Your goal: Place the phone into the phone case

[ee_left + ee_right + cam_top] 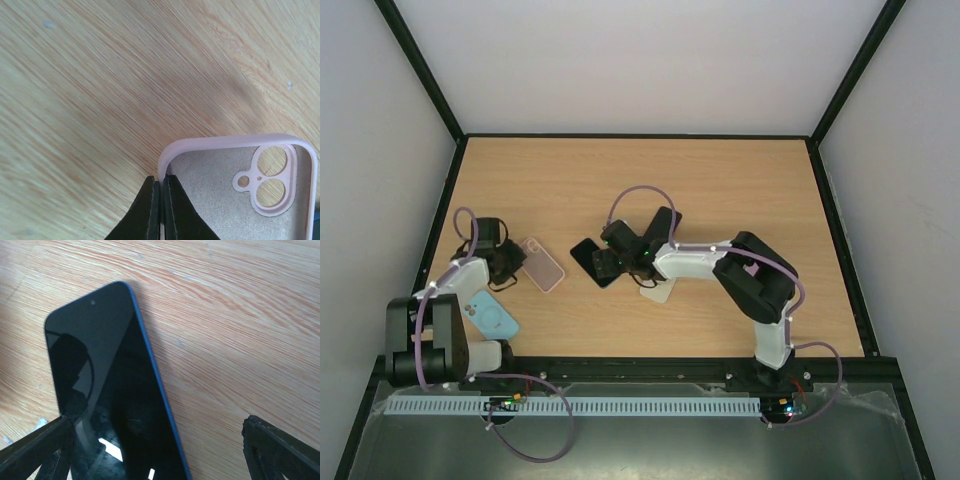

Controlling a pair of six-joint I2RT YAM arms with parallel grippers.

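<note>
The pink phone case lies open side up on the wood table, its grey lining and camera cut-out showing. My left gripper is shut on the case's side wall near a corner, one finger inside and one outside. From above, the case sits just right of the left gripper. The black phone, blue-edged, lies screen up to the right of the case. My right gripper is open over its lower part, one finger on the screen's left side and the other well off to the right. From above, the phone is partly hidden by the right gripper.
A light blue case with a ring on its back lies by the left arm's base near the front edge. Black frame rails border the table on the left, right and back.
</note>
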